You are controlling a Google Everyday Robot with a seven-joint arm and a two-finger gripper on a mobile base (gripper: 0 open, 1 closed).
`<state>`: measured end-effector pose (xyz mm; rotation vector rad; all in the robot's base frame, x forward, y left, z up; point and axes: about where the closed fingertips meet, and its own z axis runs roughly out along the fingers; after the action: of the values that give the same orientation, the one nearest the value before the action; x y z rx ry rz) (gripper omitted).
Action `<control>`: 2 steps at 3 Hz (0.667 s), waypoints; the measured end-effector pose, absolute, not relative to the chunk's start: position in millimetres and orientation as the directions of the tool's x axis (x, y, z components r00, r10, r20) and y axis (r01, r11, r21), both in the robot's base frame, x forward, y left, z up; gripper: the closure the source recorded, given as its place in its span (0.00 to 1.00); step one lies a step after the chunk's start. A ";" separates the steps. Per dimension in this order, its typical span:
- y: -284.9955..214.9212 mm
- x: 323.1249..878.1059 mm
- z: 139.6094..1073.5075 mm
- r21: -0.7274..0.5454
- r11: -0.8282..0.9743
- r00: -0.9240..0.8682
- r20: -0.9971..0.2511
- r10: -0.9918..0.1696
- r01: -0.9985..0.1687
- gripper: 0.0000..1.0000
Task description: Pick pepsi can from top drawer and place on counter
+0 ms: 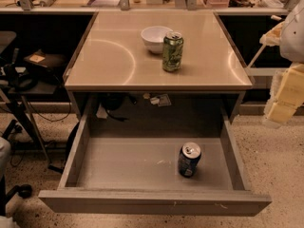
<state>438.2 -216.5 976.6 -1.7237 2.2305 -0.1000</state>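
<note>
Weighing the risks before the reach

Standing upright in the drawer [152, 201], the pepsi can [189, 159] sits on the right half of the floor, nearer the front panel than the back; the drawer is pulled wide open below the counter [114, 56]. The gripper [282, 96] hangs at the right edge of the scene, well apart from the can; it is spread open. Likely troubles: the arm clipping the drawer's right wall on the way in; a glancing touch toppling the can; or, up on the counter, setting it down against the green can [172, 51] or the bowl [154, 38] just behind it.
</note>
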 end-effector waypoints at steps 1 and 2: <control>-216.5 438.2 976.6 -0.247 0.270 -0.221 -0.207 -0.953 -0.931 0.00; -215.4 443.4 965.1 -0.235 0.278 -0.226 -0.227 -0.947 -0.931 0.00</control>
<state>443.4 -215.4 965.1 -1.7113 2.2310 -0.0698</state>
